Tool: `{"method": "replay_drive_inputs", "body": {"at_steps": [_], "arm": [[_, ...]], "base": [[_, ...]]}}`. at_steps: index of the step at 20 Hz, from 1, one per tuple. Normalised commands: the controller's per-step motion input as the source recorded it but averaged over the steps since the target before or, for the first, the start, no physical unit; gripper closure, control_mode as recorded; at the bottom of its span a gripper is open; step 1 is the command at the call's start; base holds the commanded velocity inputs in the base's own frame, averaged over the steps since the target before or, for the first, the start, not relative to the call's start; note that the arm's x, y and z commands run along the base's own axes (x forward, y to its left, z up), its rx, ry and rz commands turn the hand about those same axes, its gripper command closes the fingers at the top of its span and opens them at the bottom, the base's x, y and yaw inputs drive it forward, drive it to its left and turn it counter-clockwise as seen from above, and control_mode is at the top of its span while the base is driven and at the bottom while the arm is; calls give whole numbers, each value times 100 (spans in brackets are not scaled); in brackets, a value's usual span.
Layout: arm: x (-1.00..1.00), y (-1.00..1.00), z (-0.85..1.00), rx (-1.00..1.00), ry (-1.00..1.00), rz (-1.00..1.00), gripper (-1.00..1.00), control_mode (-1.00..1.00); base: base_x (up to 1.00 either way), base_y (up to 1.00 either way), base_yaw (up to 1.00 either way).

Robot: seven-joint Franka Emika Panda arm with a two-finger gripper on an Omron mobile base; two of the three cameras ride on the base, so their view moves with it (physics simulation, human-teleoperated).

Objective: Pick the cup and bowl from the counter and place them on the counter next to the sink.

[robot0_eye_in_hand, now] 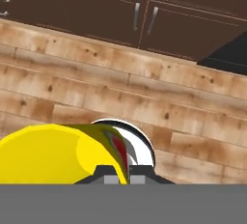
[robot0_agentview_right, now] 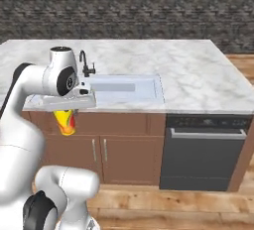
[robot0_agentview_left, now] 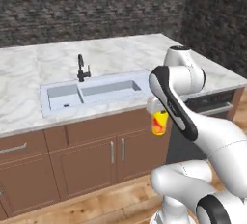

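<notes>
Your hand (robot0_eye_in_hand: 121, 177) is pinched nearly closed on the rim of the cup (robot0_eye_in_hand: 58, 153), which hangs below it over the wooden floor (robot0_eye_in_hand: 144, 97), short of the table (robot0_agentview_left: 29, 117). Such a thin rim grip may slip. Ahead, the table edge could catch the cup; beyond it, the sink (robot0_agentview_left: 91, 92) could swallow it.

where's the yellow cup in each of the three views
Left base view: cup hangs right of centre, below the counter edge.
Right base view: cup at left, before the cabinets.
Hand view: cup at bottom left, over wood floor.
Shared landmark: paired cabinet handles.
</notes>
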Motion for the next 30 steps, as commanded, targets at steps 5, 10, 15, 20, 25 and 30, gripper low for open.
{"method": "replay_drive_inputs", "body": {"at_steps": [5, 10, 15, 20, 25, 30], "arm": [[0, 0, 0, 0, 0, 0, 100, 100], [0, 0, 0, 0, 0, 0, 100, 100], [0, 0, 0, 0, 0, 0, 100, 100], [0, 0, 0, 0, 0, 0, 100, 100], [0, 0, 0, 0, 0, 0, 100, 100], [0, 0, 0, 0, 0, 0, 100, 100]], "base": [[94, 67, 1], [29, 86, 1], [31, 89, 4], [85, 51, 11], [76, 21, 18], [7, 6, 4]]}}
